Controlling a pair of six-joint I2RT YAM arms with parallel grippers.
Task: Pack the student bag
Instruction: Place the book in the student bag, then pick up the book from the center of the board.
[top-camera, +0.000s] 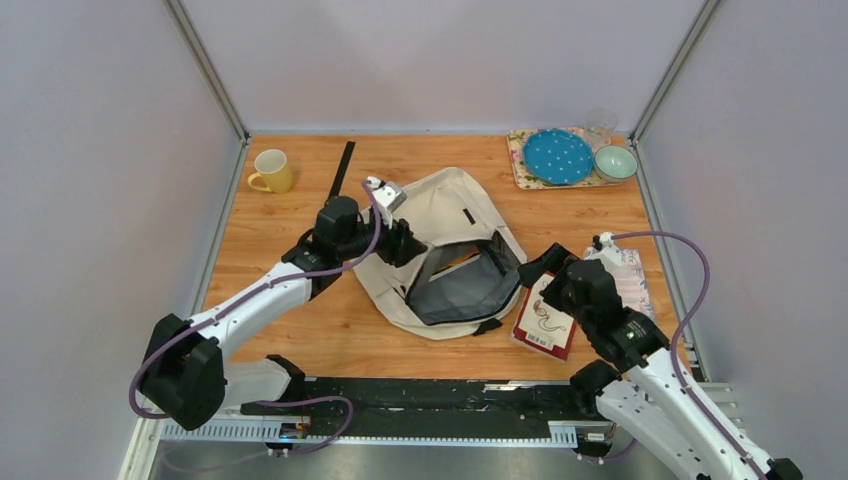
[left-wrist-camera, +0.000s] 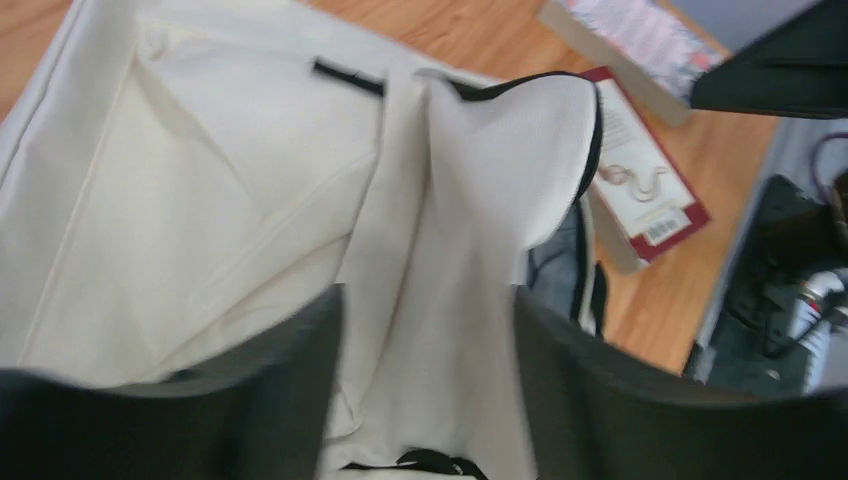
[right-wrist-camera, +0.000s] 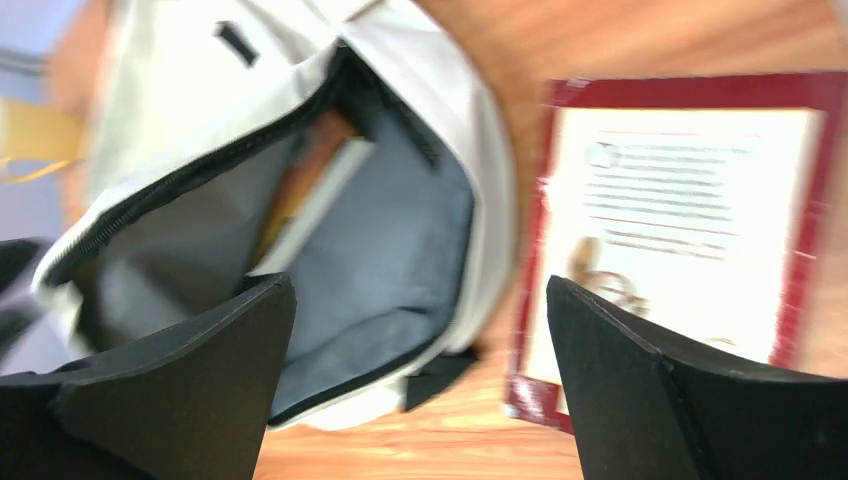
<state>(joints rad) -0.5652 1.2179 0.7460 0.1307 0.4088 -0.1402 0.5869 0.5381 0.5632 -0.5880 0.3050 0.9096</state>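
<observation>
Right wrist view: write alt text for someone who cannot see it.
An open cream fabric backpack with grey lining shows a thin orange-and-white book inside. A red-bordered white book lies beside it on the wooden table, and the black end effector hangs wide open above.

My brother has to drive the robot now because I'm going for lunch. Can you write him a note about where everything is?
Left tool: open and empty, above the student bag.
Right tool: open wide and empty, above the bag's mouth and the red book.
Bag: in the middle of the table, with the main compartment unzipped.
Done: one book is inside.
Left: the red book and the patterned book beside it lie on the table, not yet packed. The bag is not zipped.
</observation>
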